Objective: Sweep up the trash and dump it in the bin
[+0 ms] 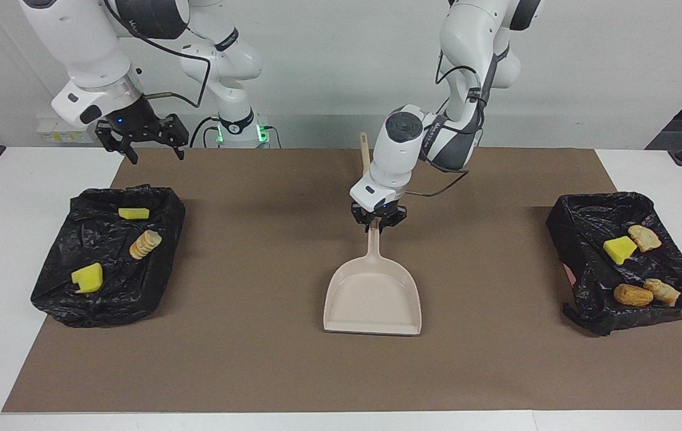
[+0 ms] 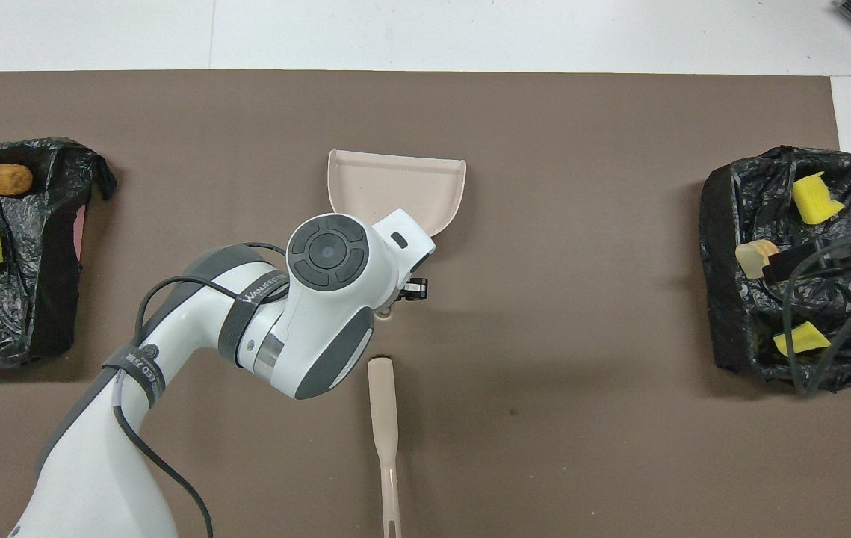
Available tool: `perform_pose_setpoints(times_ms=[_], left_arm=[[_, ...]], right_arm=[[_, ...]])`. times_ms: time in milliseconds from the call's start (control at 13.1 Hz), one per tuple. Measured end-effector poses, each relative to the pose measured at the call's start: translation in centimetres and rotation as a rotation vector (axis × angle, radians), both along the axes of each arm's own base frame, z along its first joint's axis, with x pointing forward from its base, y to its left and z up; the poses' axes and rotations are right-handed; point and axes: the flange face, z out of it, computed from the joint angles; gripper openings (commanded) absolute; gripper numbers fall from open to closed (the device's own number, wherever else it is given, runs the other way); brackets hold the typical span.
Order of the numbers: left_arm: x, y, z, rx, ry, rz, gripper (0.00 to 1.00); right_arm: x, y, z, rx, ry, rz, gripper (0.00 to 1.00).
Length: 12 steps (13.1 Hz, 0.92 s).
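Left gripper [image 1: 378,223]: fingers drawn together on the dustpan's handle, clamped near its far end, away from the scoop; it comes down from above at the middle of the mat.
Dustpan [image 1: 373,299]: beige, lying flat on the brown mat [image 1: 257,359], its open mouth pointing away from the robots.
Brush [image 2: 383,418]: beige handle lying on the mat nearer to the robots than the dustpan, not touched by either gripper.
Right gripper [image 1: 142,136]: fingers spread wide apart, holding nothing, waiting in the air over the mat's edge at the right arm's end of the table.
Trash, right arm's end: two yellow sponge chunks [image 1: 88,278] and a tan ridged piece [image 1: 145,243] lie in a black bag-lined bin [image 1: 53,287].
Trash, left arm's end: one yellow chunk [image 1: 619,249] and three tan or orange pieces [image 1: 633,294] lie in a second black-lined bin [image 1: 574,227].
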Motion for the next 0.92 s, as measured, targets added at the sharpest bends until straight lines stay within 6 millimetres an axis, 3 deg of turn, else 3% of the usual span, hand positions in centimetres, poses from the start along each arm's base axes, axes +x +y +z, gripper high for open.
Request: perform_pose_setpoints(times_ms=[229, 306, 382, 459, 765, 918], left_arm=[[0.1, 0.4, -0.8, -0.059, 0.01, 0.034, 0.0], [0.0, 0.4, -1.1, -0.062, 0.011, 0.038, 0.13], [-0.1, 0.4, -1.3, -0.065, 0.01, 0.04, 0.62], [-0.1, 0.5, -1.3, -0.066, 0.009, 0.041, 1.0], [0.2, 1.0, -1.0, -0.066, 0.008, 0.052, 1.0], [0.8, 2.5, -0.3, -0.052, 0.013, 0.073, 1.0]], right_arm=[[0.0, 0.0, 0.0, 0.0, 0.0, 0.0, 1.0], [0.0, 0.0, 0.0, 0.0, 0.0, 0.0, 1.0], [0.0, 0.0, 0.0, 0.0, 0.0, 0.0, 1.0], [0.0, 0.0, 0.0, 0.0, 0.0, 0.0, 1.0], [0.0, 0.0, 0.0, 0.0, 0.0, 0.0, 1.0], [0.0, 0.0, 0.0, 0.0, 0.0, 0.0, 1.0]])
